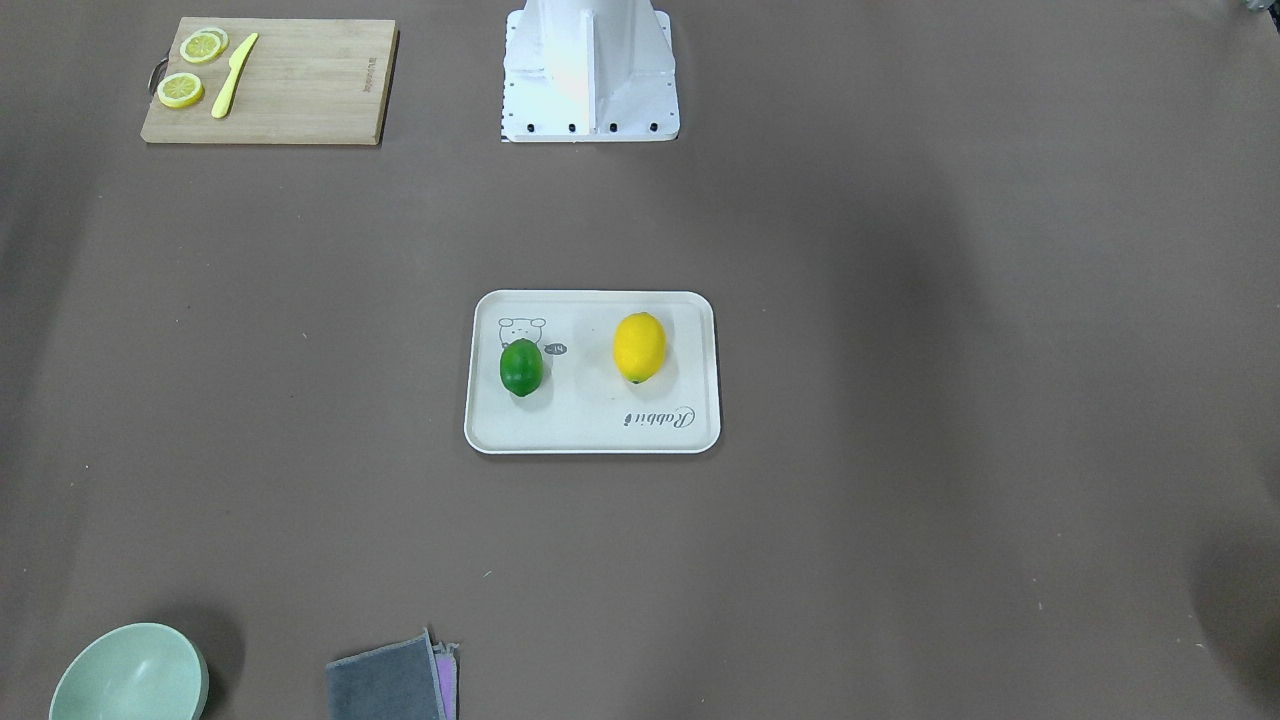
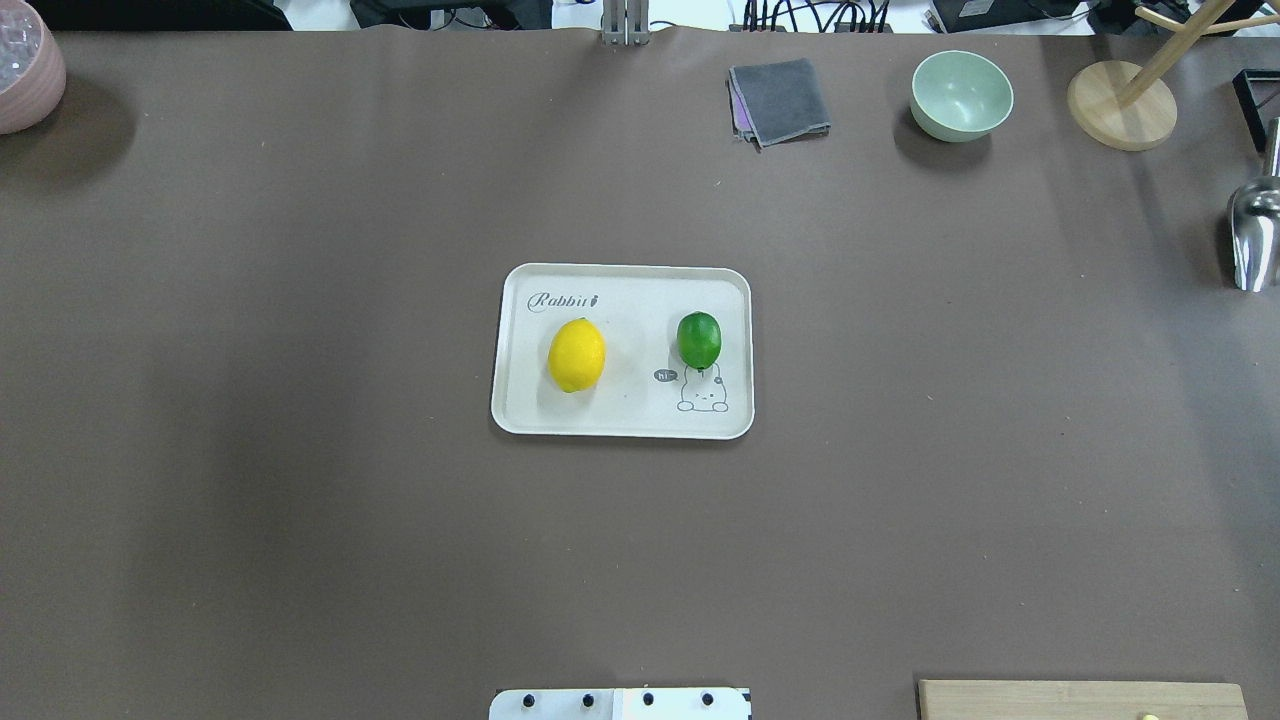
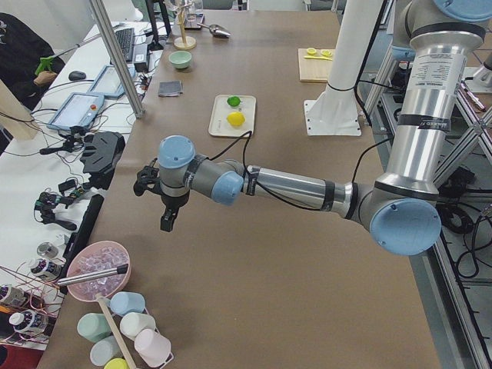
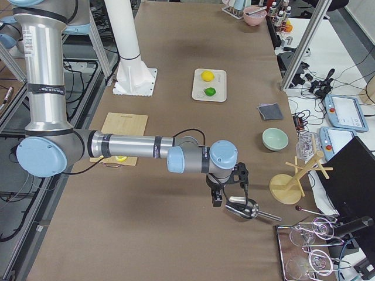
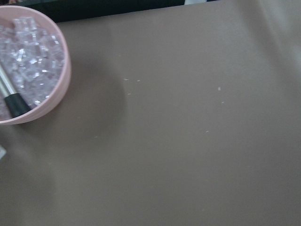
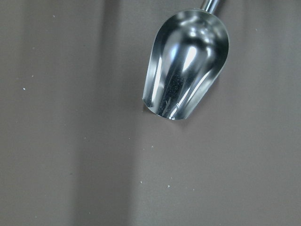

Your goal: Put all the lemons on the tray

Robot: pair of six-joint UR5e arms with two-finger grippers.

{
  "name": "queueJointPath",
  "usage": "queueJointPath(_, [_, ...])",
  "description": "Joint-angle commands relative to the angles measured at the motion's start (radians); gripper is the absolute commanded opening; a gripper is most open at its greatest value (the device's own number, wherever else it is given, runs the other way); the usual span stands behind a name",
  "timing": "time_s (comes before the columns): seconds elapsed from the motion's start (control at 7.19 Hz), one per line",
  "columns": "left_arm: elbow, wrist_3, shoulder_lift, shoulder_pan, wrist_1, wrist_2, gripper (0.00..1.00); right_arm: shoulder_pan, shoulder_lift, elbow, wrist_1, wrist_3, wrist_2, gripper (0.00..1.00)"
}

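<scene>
The yellow lemon (image 2: pixel 576 355) and the green lemon (image 2: pixel 699 340) both lie on the cream tray (image 2: pixel 620 418) at the table's middle, apart from each other. In the front view the yellow lemon (image 1: pixel 639 346) is right of the green lemon (image 1: pixel 521 367). My left gripper (image 3: pixel 165 225) shows only in the left side view, hovering far from the tray near the pink bowl; it is open. My right gripper (image 4: pixel 215 202) shows only in the right side view, above the metal scoop; it is open.
A wooden cutting board (image 1: pixel 268 82) holds lemon slices (image 1: pixel 181 90) and a yellow knife (image 1: pixel 234 75). A green bowl (image 2: pixel 961 95), a grey cloth (image 2: pixel 779 100), a wooden stand (image 2: pixel 1120 105), a metal scoop (image 6: pixel 186 66) and a pink bowl of ice (image 5: pixel 28 66) stand at the table's far edges.
</scene>
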Motion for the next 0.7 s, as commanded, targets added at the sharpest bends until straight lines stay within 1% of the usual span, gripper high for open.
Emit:
queueJointPath(0.0, [-0.008, 0.049, 0.075, -0.028, 0.047, -0.007, 0.98, 0.009, -0.009, 0.003, -0.03, -0.013, 0.0, 1.0])
queueJointPath(0.28, [0.0, 0.043, 0.098, -0.027, 0.042, -0.007, 0.98, 0.012, -0.006, 0.01, -0.03, 0.0, -0.003, 1.0])
queueJointPath(0.56, [-0.014, 0.043, 0.118, -0.031, 0.044, -0.009, 0.98, 0.01, 0.005, 0.012, -0.032, 0.002, -0.012, 1.0])
